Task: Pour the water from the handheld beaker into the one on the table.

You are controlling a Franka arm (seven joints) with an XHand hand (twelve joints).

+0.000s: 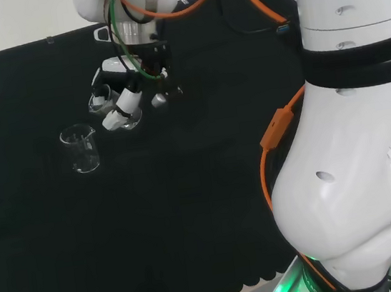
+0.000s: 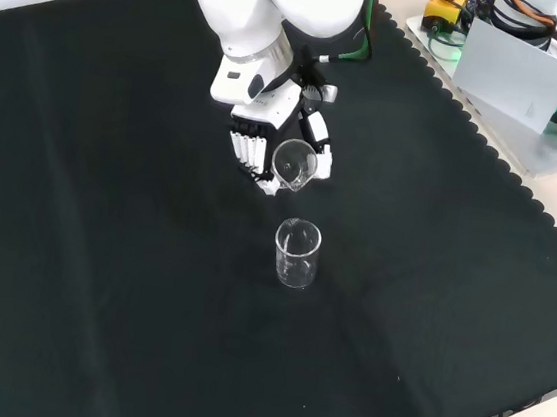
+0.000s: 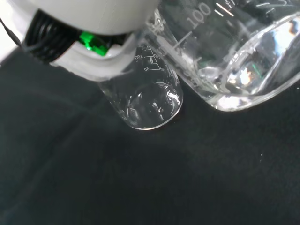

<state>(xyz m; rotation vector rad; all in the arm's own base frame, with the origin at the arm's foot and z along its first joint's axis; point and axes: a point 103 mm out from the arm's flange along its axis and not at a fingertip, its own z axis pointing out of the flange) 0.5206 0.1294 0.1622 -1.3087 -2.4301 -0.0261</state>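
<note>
Nearby, table beaker (image 2: 296, 254) stands unobstructed.

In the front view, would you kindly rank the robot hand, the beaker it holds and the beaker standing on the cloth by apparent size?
1. Black and white robot hand, largest.
2. Clear glass beaker on the black cloth and tilted clear glass beaker in the hand: look alike; the tilt foreshortens the held one, so unranked.
</note>
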